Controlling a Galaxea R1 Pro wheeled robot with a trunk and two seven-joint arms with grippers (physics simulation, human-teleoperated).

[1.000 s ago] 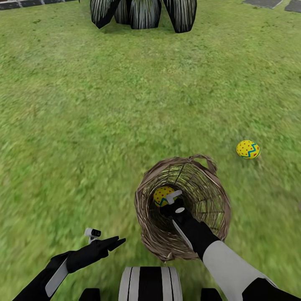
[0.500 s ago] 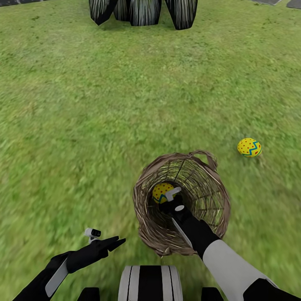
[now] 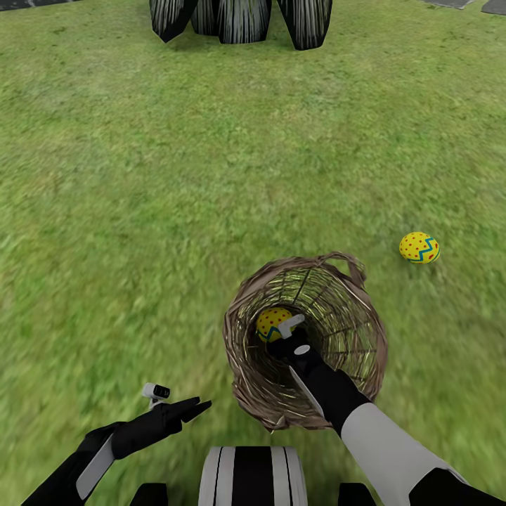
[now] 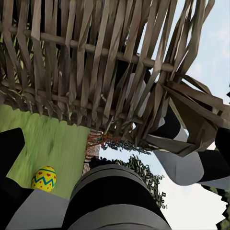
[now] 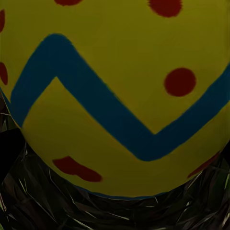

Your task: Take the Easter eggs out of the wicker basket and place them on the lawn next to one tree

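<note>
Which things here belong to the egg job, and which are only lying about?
Job:
egg in the basket
egg on the grass
wicker basket
lawn
right claw, reaching into the basket
left claw, idle above the grass

Lying about:
dark striped plant
grey paving

Wicker basket (image 3: pixel 306 342): rough woven twigs. Egg (image 5: pixel 115 96): smooth, matt painted shell. Lawn (image 3: pixel 176 176): coarse mottled grass.
</note>
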